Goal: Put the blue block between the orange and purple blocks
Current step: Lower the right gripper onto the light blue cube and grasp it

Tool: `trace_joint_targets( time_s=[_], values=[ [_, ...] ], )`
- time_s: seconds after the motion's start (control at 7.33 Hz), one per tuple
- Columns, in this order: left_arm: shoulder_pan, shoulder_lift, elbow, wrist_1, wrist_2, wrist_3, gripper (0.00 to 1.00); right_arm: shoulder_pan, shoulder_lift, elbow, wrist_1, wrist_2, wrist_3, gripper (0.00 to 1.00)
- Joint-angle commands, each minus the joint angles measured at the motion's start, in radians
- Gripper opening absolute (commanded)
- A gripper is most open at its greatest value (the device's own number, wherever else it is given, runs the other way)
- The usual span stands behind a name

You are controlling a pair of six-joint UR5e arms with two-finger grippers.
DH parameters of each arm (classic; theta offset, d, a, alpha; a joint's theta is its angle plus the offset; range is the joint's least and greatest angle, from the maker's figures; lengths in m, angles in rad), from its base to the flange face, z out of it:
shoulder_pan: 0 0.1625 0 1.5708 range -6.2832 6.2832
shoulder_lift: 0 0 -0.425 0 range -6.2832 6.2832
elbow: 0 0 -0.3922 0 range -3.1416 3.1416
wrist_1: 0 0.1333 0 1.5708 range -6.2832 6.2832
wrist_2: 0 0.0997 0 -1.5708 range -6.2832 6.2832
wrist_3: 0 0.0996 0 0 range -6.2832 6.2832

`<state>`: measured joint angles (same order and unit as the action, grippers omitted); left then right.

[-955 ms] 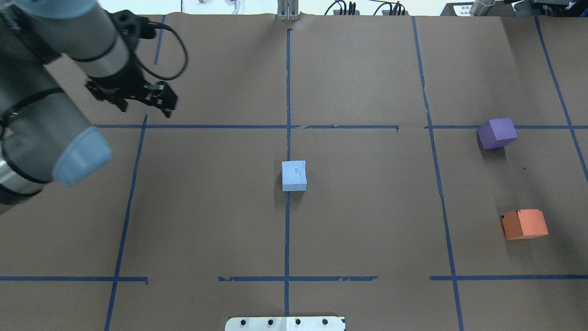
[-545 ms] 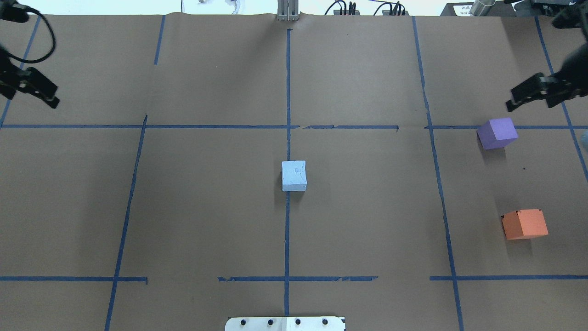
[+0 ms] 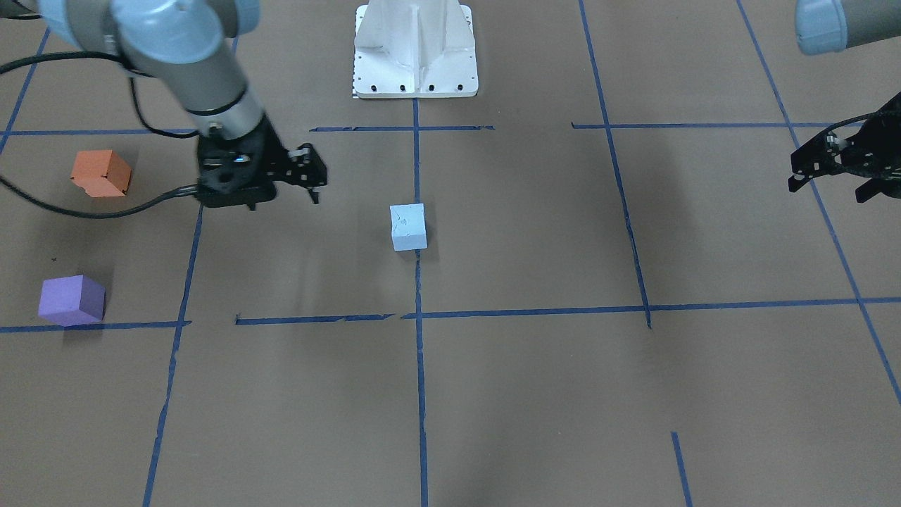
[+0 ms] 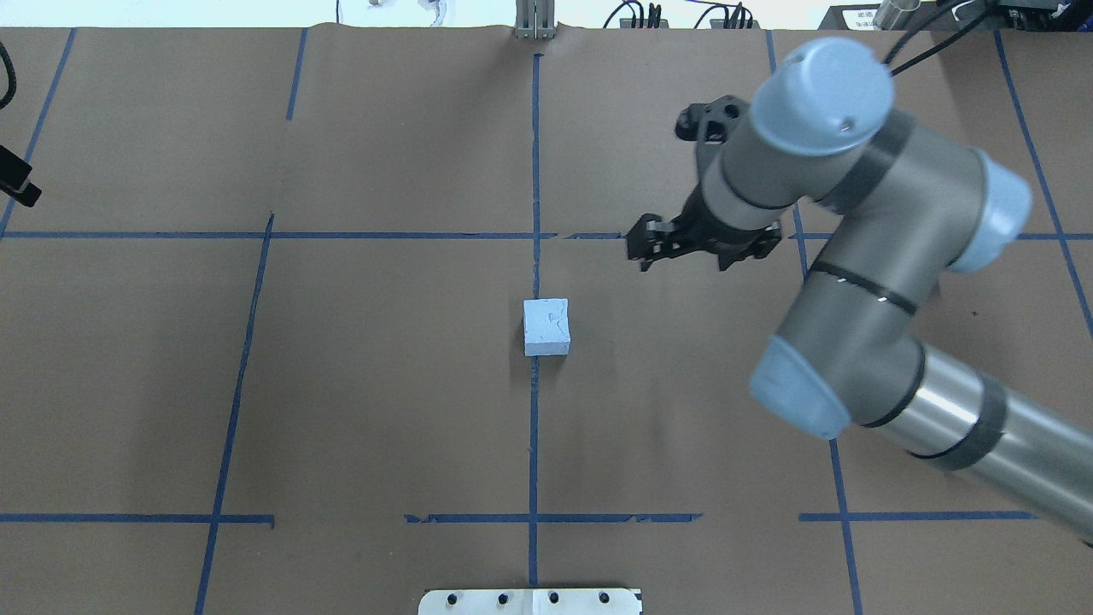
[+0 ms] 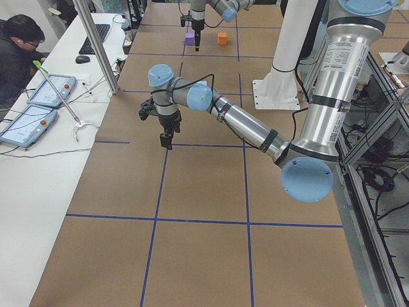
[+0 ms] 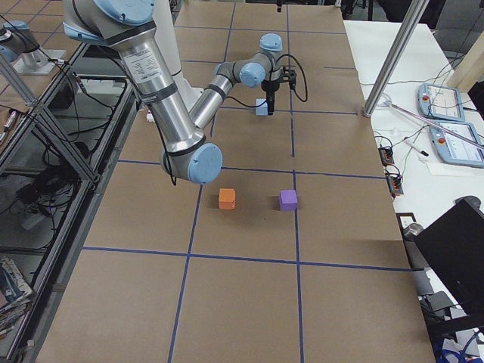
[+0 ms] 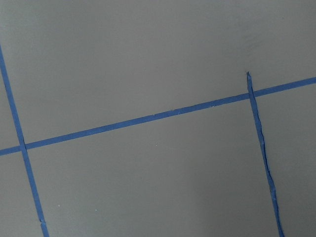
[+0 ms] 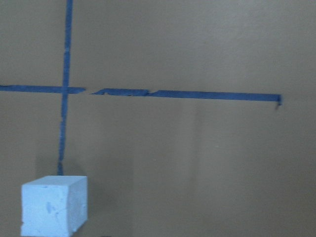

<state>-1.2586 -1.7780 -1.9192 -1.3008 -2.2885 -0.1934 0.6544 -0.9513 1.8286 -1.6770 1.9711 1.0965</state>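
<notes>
1. The blue block (image 4: 546,326) sits at the middle of the brown-papered table (image 4: 384,410), on the centre blue tape line (image 4: 533,444); it is well away from every edge and nothing touches it.
2. The orange block (image 3: 101,172) and the purple block (image 3: 72,301) stand near the table's end on the robot's right; the orange one lies nearer the robot's edge and the purple one nearer the operators' edge, with bare paper between them; from overhead the right arm (image 4: 854,256) hides both.
3. The right gripper (image 3: 285,191) hangs above the table, on the right-end side of the blue block and apart from it; its fingers are spread and hold nothing; its wrist camera catches the block in the bottom left corner.
4. The left gripper (image 3: 827,191) hangs over the table's left end, far from all three blocks; its fingers are parted and empty; its wrist camera sees only paper and tape.
5. The robot's white base (image 3: 415,56) stands at the middle of the robot's edge; an operator (image 5: 16,54) sits at a white desk along the opposite edge.
</notes>
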Motion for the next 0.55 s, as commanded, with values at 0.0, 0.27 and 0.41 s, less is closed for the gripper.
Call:
trace_joint_targets(
  time_s=[0.0, 0.27, 0.41],
  values=[
    [-0.001, 0.002, 0.0, 0.0, 0.0, 0.0, 1.0, -0.129, 0.202, -0.211, 0.003, -0.112, 0.106, 1.0],
    [-0.001, 0.003, -0.006, 0.0, 0.0, -0.015, 1.0, -0.168, 0.218, -0.299, 0.055, -0.144, 0.105, 1.0],
    [-0.001, 0.003, -0.009, 0.0, 0.0, -0.017, 1.0, -0.173, 0.218, -0.339, 0.115, -0.147, 0.106, 1.0]
  ],
)
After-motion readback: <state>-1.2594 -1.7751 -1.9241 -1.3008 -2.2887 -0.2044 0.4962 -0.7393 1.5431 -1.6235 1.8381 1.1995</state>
